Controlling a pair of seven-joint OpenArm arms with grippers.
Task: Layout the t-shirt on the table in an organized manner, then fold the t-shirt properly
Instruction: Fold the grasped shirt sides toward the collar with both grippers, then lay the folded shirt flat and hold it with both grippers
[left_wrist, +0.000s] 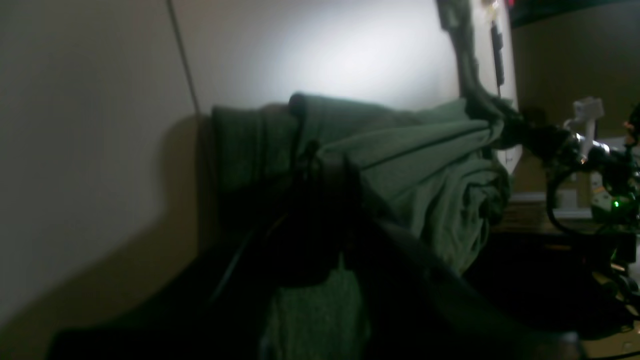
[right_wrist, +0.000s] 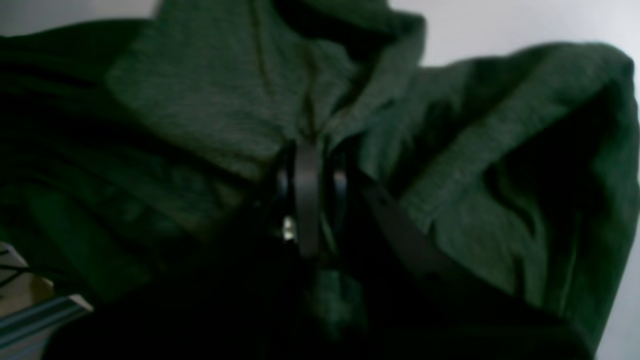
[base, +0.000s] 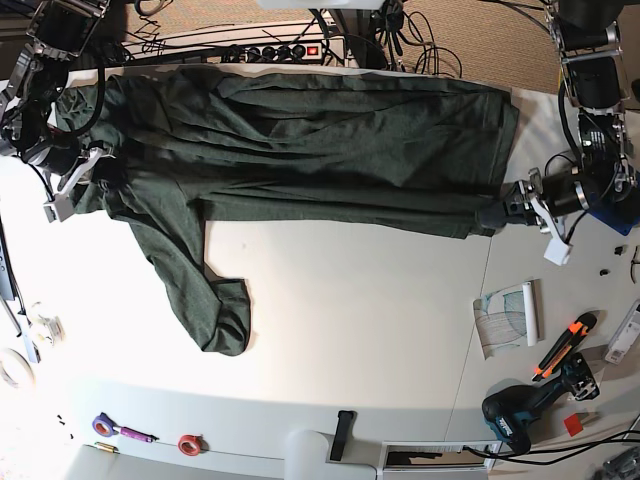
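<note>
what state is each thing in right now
t-shirt: spread wide along the table's far side, wrinkled, unfolded, one sleeve trailing toward the middle
left gripper: shut on one end of the t-shirt
right gripper: shut on a bunch of the t-shirt's fabric
cordless drill: lying on its side, untouched

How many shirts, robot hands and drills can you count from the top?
Shirts: 1, the green shirt
Robot hands: 2, the left gripper and right gripper
Drills: 1, the drill
Total: 4
</note>
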